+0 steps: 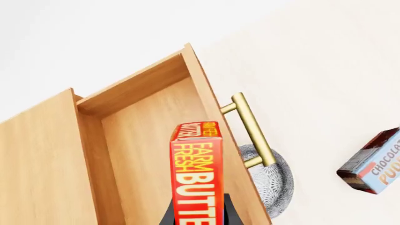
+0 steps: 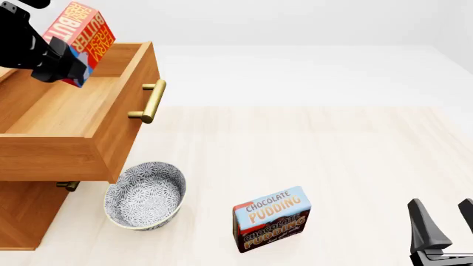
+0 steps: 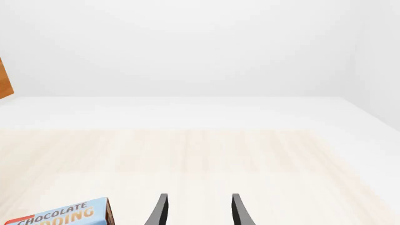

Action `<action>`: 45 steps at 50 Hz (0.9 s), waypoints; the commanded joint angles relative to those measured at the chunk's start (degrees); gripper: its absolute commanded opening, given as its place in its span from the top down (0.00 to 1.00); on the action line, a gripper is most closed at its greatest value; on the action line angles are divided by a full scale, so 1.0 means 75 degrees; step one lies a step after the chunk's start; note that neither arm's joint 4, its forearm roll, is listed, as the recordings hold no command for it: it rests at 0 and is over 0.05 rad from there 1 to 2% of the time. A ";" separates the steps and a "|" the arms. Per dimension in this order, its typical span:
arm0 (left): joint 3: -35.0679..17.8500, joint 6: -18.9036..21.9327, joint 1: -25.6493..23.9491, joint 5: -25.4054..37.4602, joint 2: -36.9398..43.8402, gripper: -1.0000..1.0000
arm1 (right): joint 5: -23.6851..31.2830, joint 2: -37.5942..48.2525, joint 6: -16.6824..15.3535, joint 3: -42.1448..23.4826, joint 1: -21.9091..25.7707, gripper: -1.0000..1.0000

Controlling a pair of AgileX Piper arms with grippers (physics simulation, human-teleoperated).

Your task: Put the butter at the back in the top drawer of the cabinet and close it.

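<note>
Surface (image 2: 355, 155): pale wood, white surround. Butter (image 2: 80, 29) "FARM FRESH BUTTER", clamped in left pincer (image 2: 63, 64), 10 o'clock; right pincer (image 2: 443, 224) spread, bare.

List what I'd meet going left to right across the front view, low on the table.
cabinet → patterned bowl → chocolate pudding box → right gripper, open with nothing between its jaws.
</note>
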 commanded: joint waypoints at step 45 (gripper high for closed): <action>-0.0352 0.0233 0.1533 -0.0001 0.0856 1.00 | 0.0000 0.0000 0.0000 0.0000 0.0000 0.00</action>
